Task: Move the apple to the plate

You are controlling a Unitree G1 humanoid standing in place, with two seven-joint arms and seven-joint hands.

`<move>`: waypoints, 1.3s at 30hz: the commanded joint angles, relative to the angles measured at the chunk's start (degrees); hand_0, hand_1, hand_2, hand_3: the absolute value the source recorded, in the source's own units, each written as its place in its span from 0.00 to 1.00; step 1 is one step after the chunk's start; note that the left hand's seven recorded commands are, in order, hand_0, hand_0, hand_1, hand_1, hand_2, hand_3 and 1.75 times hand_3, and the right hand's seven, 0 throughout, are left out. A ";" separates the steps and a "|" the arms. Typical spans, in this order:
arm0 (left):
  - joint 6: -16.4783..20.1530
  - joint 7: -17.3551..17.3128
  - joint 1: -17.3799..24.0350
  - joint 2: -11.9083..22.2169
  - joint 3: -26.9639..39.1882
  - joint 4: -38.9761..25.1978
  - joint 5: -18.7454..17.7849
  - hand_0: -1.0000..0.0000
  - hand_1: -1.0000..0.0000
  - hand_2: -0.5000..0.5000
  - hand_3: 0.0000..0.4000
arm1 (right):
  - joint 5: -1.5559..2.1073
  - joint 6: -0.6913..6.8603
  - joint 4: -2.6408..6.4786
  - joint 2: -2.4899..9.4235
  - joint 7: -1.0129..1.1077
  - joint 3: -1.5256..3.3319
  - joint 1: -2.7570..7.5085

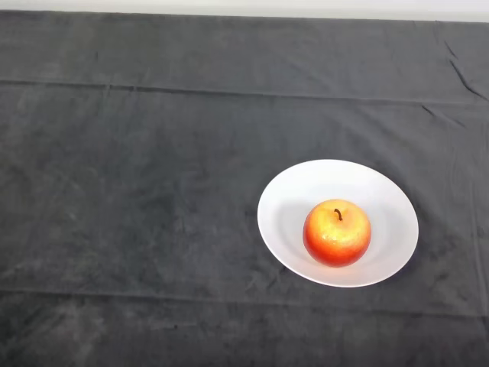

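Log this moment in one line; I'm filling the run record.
apple: upright on white plate | plate: on dark cloth | task: apple placed

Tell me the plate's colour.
Plain white plate, apple on it; head view.

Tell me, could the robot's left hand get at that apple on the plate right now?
Probably yes. The apple sits stem up in the white plate, with nothing over or beside it, and the dark cloth towards the lower left looks bare. The hand itself is out of view.
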 commanded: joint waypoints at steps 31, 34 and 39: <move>0.38 -2.03 -2.55 -0.29 3.03 0.47 2.72 1.00 1.00 0.50 0.00 | 0.59 -0.28 -0.46 -1.48 0.41 -0.31 0.55; 0.43 -2.00 -2.59 -0.42 3.09 0.38 2.92 1.00 1.00 0.50 0.00 | 0.59 -0.28 -0.46 -1.47 0.41 -0.31 0.55; 0.50 -2.09 -2.62 -0.53 3.28 0.28 3.13 1.00 1.00 0.50 0.00 | 0.59 -0.28 -0.46 -1.47 0.41 -0.31 0.55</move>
